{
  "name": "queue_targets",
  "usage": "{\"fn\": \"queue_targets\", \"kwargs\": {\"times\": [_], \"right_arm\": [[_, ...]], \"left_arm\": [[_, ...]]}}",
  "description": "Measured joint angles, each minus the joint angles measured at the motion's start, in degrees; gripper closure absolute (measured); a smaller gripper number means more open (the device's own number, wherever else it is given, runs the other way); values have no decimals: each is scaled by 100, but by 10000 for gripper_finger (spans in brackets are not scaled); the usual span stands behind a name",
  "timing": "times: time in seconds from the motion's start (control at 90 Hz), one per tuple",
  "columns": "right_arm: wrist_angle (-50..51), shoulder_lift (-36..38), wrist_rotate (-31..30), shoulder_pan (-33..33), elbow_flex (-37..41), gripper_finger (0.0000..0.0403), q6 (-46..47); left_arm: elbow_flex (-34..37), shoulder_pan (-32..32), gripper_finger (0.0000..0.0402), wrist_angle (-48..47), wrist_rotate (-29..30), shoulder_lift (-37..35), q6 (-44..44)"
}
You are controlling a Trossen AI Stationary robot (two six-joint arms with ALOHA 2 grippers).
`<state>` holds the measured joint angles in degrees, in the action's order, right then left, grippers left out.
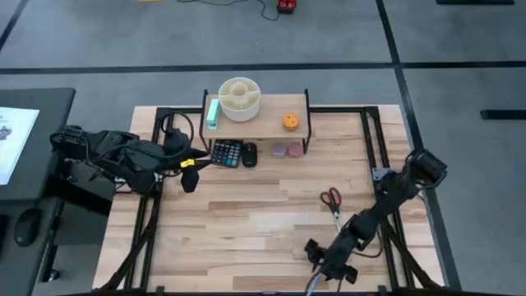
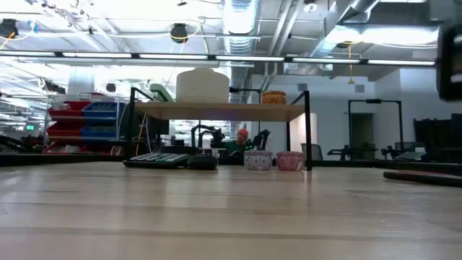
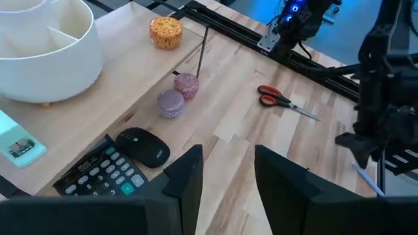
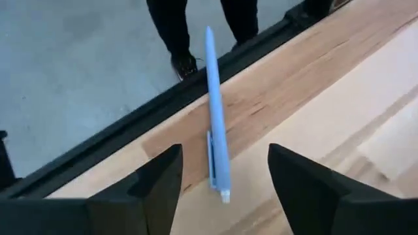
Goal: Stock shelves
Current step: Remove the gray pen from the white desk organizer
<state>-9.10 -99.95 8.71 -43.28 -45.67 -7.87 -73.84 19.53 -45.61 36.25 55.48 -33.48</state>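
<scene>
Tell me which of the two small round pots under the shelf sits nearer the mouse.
The lilac pot, the paler of the two. It sits between the black mouse and the pinker glittery pot, which stands by the shelf leg.

Setting: industrial lab or workshop | Evidence: exposed ceiling ducts (image 2: pixel 238 25), strip lighting, red and blue storage bins (image 2: pixel 90 119), grey taped floor (image 1: pixel 123 33)

My two arms matte black and jointed, left arm (image 1: pixel 123 154) draped in black cable with a yellow patch near its pincer, right arm (image 1: pixel 386 201) slimmer, wide flat dark fingers (image 4: pixel 153 186) on both.
</scene>
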Motion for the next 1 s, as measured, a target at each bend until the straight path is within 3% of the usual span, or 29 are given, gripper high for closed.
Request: {"fn": "queue_targets", "kwargs": {"times": [0.4,0.789,1.0], "right_arm": [[-207,-427,-379,-293,-7,228,-207],[102,-419,-550,-365,-24,356,179],[314,-412,-609,-353,-25,393,473]], "left_arm": [[0,-1,286,0,-10,0,-22],[1,0,286,3,-13,0,-22],[0,-2,286,3,-39,0,-37]]}}
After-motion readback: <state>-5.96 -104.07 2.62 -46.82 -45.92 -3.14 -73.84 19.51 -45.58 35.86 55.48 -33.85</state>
